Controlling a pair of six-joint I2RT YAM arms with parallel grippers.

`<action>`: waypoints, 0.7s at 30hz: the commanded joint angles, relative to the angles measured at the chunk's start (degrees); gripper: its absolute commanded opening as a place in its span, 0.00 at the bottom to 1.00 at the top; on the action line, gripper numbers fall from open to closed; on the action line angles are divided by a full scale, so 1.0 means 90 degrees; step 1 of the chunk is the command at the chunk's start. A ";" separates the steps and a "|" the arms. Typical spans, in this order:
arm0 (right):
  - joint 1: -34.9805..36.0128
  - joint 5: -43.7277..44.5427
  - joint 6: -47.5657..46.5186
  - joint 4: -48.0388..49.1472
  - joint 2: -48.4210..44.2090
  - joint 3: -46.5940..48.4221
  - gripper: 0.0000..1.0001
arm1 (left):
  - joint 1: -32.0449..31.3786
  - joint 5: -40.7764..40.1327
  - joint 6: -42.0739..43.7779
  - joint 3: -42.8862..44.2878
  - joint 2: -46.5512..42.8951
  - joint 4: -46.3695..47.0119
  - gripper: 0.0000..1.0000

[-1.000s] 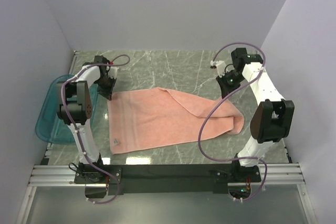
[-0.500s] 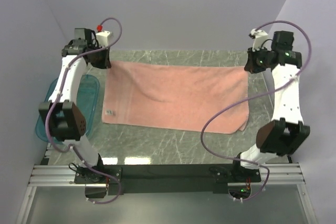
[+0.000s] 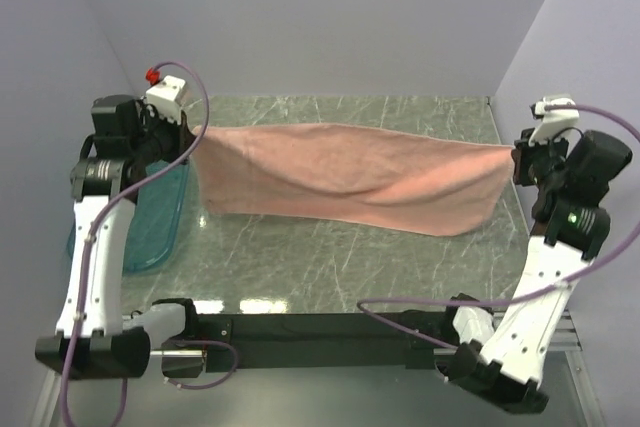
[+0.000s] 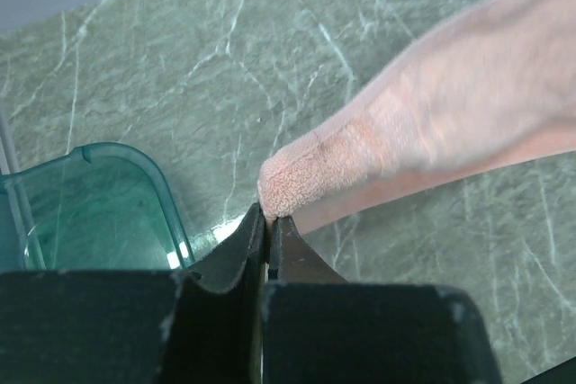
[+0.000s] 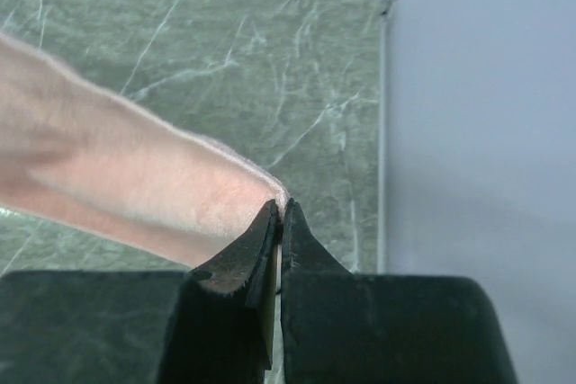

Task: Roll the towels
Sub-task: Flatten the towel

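A salmon-pink towel (image 3: 350, 175) hangs stretched in the air above the marble table, sagging toward its lower right end. My left gripper (image 3: 190, 139) is shut on the towel's left corner (image 4: 297, 177), the cloth pinched between the black fingertips (image 4: 255, 229). On the far side, my right gripper (image 3: 517, 159) is shut on the right corner (image 5: 243, 191), with the towel (image 5: 108, 168) running off to the left of its fingers (image 5: 263, 231). No label shows.
A teal translucent tray (image 3: 150, 217) lies at the table's left edge, under the left arm; its corner (image 4: 99, 200) shows beside the left fingers. The grey wall (image 5: 477, 114) stands close to the right gripper. Purple cables loop off both arms.
Both grippers have lifted the towel off the table, drawn it toward the far side and pulled apart. The towel went from lying spread flat to hanging taut between them.
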 commanded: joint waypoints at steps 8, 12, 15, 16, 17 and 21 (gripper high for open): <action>-0.0408 0.0251 0.0689 0.1321 -0.0616 -0.0022 0.00 | 0.0037 -0.0149 -0.0435 -0.0329 -0.1135 0.0119 0.00; -0.0311 0.0056 0.0884 0.1644 0.0195 -0.0003 0.00 | 0.0036 -0.0023 -0.0455 -0.0456 -0.0580 0.0527 0.00; 0.0311 0.0620 0.0934 0.2034 0.0830 -0.0206 0.00 | 0.0036 -0.0159 -0.0581 -0.0769 -0.0199 0.1211 0.00; 0.0469 0.0796 0.0915 0.2461 0.0948 -0.0334 0.00 | 0.0017 -0.0159 -0.0620 -0.0798 -0.0033 0.1493 0.00; 0.0645 0.0991 0.0895 0.2736 0.1171 -0.0489 0.00 | -0.0022 -0.0208 -0.0650 -0.0779 0.0385 0.1612 0.00; 0.1436 0.2366 0.0817 0.3850 0.2128 -0.0891 0.00 | -0.0168 -0.0617 -0.0640 -0.0555 0.1595 0.2120 0.00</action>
